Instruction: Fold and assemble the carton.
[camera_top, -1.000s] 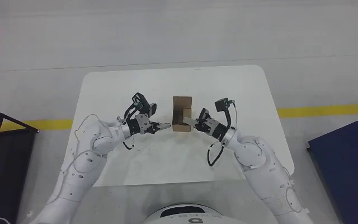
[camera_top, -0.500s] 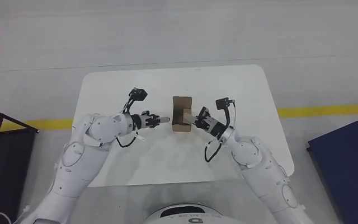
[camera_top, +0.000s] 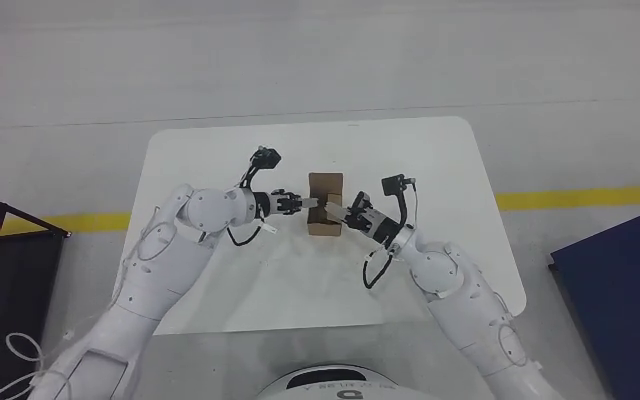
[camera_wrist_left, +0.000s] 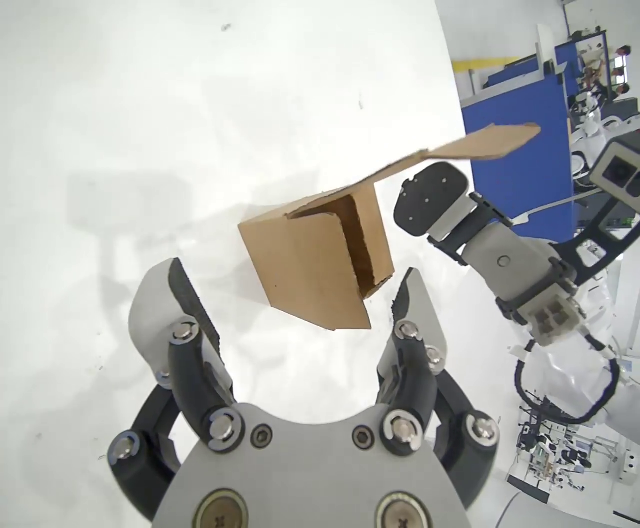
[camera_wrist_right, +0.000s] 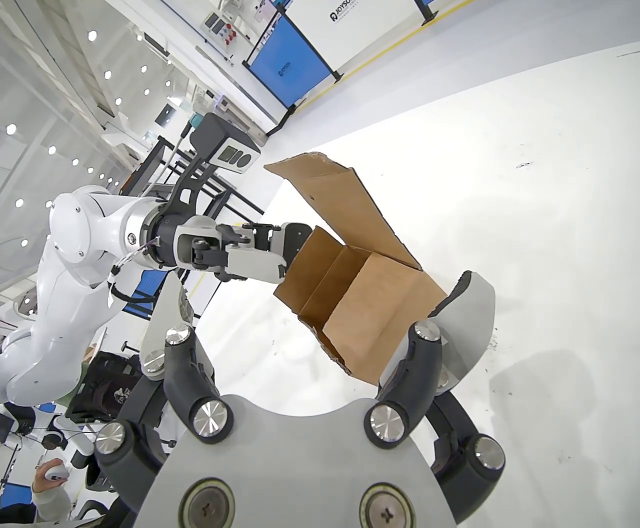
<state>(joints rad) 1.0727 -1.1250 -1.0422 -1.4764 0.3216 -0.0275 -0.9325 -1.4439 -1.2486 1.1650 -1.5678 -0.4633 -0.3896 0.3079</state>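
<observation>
Top view: the carton (camera_top: 324, 203) stands at the centre of the table (camera_top: 200, 170), its opening visible from above. One long flap (camera_top: 325, 183) is angled outward toward 12 o'clock.

The left end effector (camera_top: 298, 203) is at the carton's 9 o'clock, just beside its wall. The left wrist view shows its fingers (camera_wrist_left: 170, 290) spread wide with a carton corner between them and nothing gripped.

The right end effector (camera_top: 341, 211) is at the carton's 3 o'clock. The right wrist view shows its fingers (camera_wrist_right: 467, 300) spread wide about the carton, not clamping it.
</observation>
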